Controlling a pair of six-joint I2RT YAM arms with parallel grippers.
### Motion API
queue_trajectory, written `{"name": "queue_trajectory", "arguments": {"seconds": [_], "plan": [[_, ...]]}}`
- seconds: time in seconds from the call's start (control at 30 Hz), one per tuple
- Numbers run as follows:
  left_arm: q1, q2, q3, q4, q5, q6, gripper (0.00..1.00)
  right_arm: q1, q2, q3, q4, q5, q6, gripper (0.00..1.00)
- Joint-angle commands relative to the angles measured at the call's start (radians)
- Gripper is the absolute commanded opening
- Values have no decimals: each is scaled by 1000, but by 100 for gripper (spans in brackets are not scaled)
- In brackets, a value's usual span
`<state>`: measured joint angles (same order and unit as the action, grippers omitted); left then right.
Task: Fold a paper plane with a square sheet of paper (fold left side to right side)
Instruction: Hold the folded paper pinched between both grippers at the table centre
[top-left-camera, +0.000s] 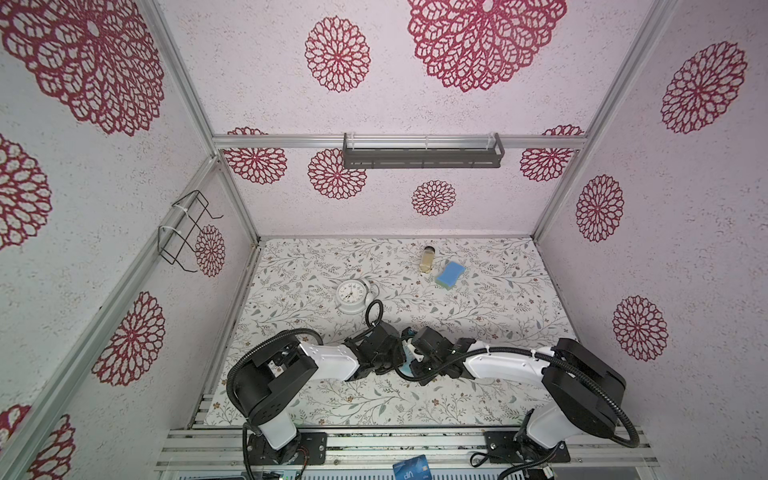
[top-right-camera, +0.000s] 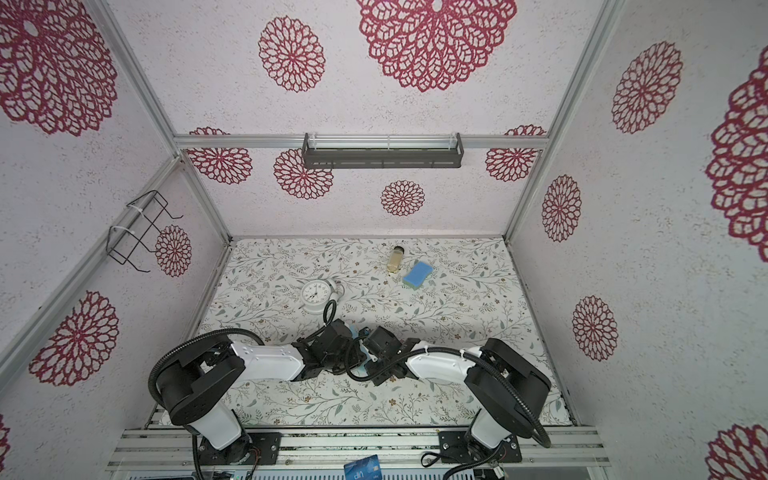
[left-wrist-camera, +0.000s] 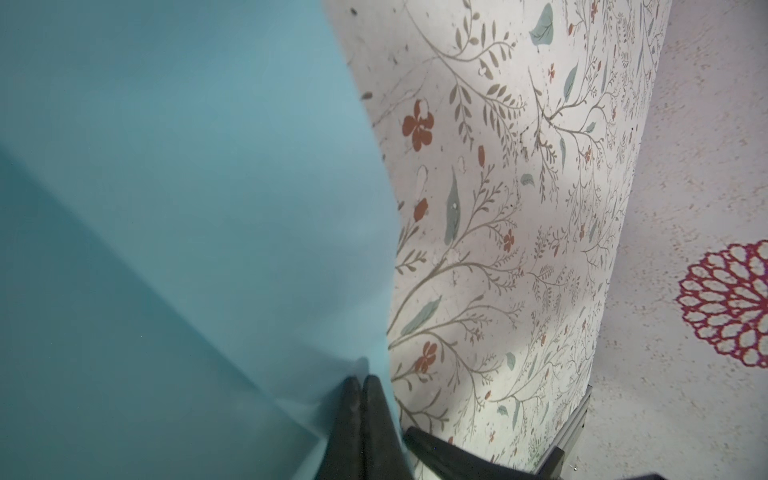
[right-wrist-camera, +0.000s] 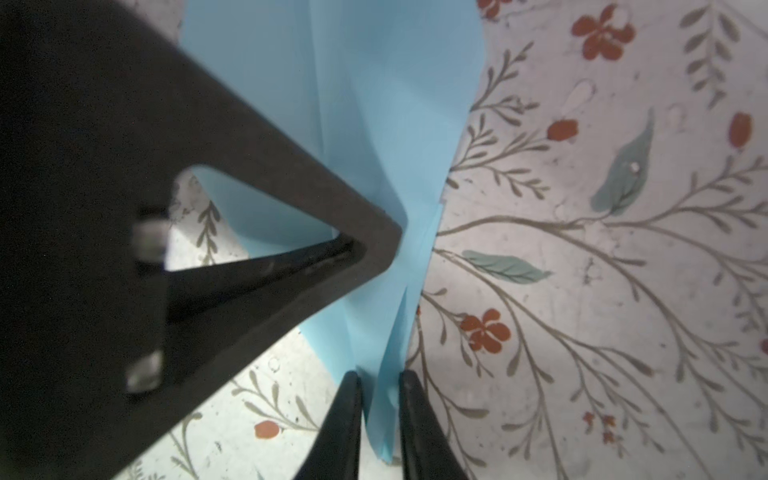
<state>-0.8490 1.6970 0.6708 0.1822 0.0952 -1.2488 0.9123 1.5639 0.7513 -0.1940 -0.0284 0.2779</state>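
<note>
clock (top-left-camera: 351, 293) is seen furthest left, lying on the tabletop (top-left-camera: 519, 291), well apart from the work. next to the right, the left gripper (left-wrist-camera: 360, 380) is closed tight, with its tips pressed down on the light blue paper plane (left-wrist-camera: 187, 187), near an edge. the plane, only partly folded, is held between the two arms near the middle of the tabletop, toward the front. right of it, the right gripper (right-wrist-camera: 380, 380) is set narrow, one jaw on each side of the layered paper. whether the paper is actually clamped there cannot be told. further right and back, a small bottle (top-left-camera: 428, 258) and a blue sponge (top-left-camera: 450, 274) are left untouched.

risk is judged to lie in the double hold. if the arms are drawn apart or twisted against each other, the thin paper could be torn or given a stray crease. if the right jaws are shut off the intended line, the layers could be skewed and the fold spoiled.

in both top views the paper is almost wholly hidden under the wrists, though the layout of the whole tabletop is given. the left gripper's tips on the paper are shown by both wrist views. the stacked layers are shown only by the right wrist view.
</note>
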Motion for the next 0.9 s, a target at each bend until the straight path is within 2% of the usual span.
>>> {"name": "queue_trajectory", "arguments": {"seconds": [0.0, 0.4, 0.87], "plan": [[8, -9, -9, -6, -2, 14, 0, 7, 30, -37, -58, 8, 1, 17], [9, -28, 33, -14, -6, 108, 0, -8, 21, -55, -36, -47, 0, 13], [27, -16, 14, -120, -90, 63, 0, -33, -2, -92, -21, -73, 0, 14]]}}
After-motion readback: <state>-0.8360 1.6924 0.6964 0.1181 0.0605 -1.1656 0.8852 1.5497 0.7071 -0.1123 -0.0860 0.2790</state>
